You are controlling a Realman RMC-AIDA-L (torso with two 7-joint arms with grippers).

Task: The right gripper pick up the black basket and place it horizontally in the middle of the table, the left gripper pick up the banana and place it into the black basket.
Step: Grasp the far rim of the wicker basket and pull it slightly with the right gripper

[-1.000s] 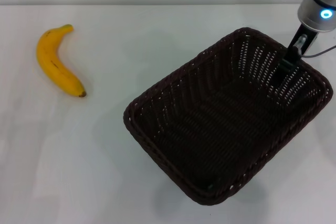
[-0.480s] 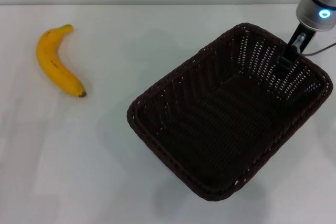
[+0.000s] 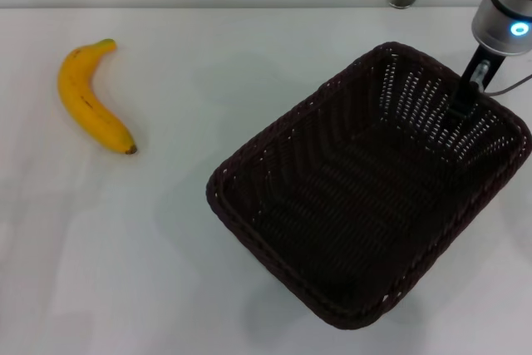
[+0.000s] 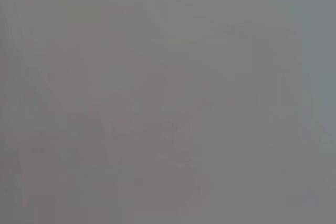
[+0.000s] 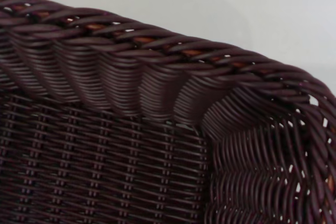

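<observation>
White table [image 3: 249,56], black basket [image 3: 366,189] sitting skewed at right, right gripper [image 3: 462,99] clamped on its far right rim, banana [image 3: 90,97] lying well apart at far left.

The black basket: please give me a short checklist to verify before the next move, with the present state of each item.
1. Right gripper at the far rim of the black basket: ok; its fingers reach down at the wall there.
2. Firmness of the grip: cannot tell; the contact is hidden in the head view and the right wrist view shows only weave.
3. Basket horizontal in the middle of the table: not ok; it sits diagonally, toward the right.
4. Basket empty: ok.
5. Banana clear of the basket: ok; it lies apart at far left.
6. Left gripper position: cannot tell; not in view.
</observation>
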